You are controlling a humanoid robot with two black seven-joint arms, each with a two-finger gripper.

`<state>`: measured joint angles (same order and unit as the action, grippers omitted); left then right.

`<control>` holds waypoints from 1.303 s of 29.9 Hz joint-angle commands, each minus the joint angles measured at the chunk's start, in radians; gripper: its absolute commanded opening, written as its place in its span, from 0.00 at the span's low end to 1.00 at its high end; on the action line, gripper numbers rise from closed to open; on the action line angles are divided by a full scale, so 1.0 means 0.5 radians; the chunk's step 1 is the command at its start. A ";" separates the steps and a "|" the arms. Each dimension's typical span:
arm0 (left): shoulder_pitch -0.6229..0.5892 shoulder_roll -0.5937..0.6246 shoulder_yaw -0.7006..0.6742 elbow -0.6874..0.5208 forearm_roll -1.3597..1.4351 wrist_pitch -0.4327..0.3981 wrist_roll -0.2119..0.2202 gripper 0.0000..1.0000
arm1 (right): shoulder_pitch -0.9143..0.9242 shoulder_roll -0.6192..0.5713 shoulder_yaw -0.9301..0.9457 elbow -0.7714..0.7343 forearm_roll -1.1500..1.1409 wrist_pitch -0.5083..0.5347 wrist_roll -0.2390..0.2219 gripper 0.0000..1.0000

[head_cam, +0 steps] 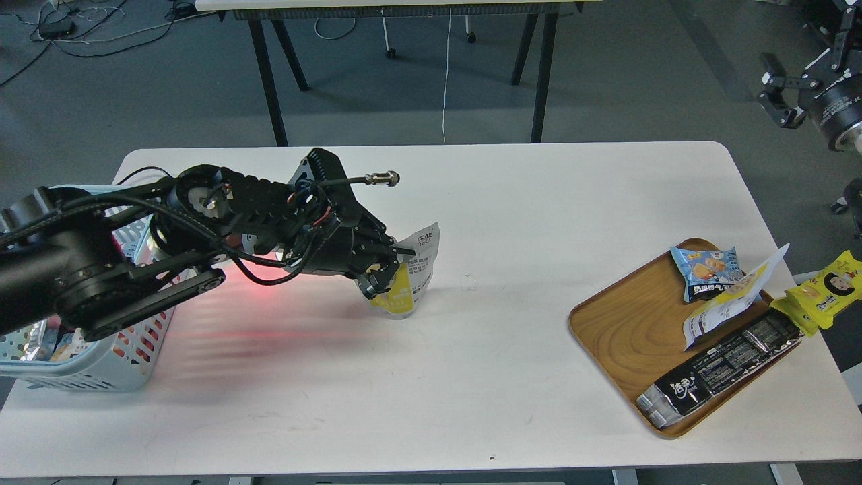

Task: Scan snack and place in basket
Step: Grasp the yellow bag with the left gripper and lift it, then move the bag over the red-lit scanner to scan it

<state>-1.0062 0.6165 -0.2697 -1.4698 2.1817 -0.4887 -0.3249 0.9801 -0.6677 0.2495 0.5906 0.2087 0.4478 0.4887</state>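
The snack [412,276], a silvery-white pouch with a yellow panel, hangs in my left gripper [384,269] just above the table at centre left, tilted upright. The gripper's fingers are shut on its left side. The light blue basket [101,364] stands at the table's left edge, largely hidden behind my left arm. A red glow lies on the table between basket and pouch. My right gripper [781,94] is raised off the table at the upper right edge, open and empty.
A wooden tray [626,330] at the right holds a light-blue packet [707,269], a white-and-yellow pouch [731,300] and a long black pack [724,367]. A yellow pack [825,289] lies at the tray's right edge. A black-legged table stands beyond.
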 commanded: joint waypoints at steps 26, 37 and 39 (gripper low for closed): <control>0.080 0.850 -0.086 -0.104 0.000 0.020 -0.295 0.00 | 0.000 0.004 0.075 0.006 -0.013 0.031 0.000 0.99; 0.074 0.832 -0.178 -0.046 0.000 0.023 -0.277 0.00 | 0.000 0.010 0.078 0.003 -0.013 0.031 0.000 0.99; 0.070 0.829 -0.191 -0.036 0.000 0.023 -0.271 0.00 | 0.006 0.007 0.078 0.006 -0.013 0.031 0.000 0.99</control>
<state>-0.9695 1.0328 -0.3585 -1.4957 2.1817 -0.4775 -0.4637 0.9802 -0.6629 0.2883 0.5930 0.2025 0.4633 0.4887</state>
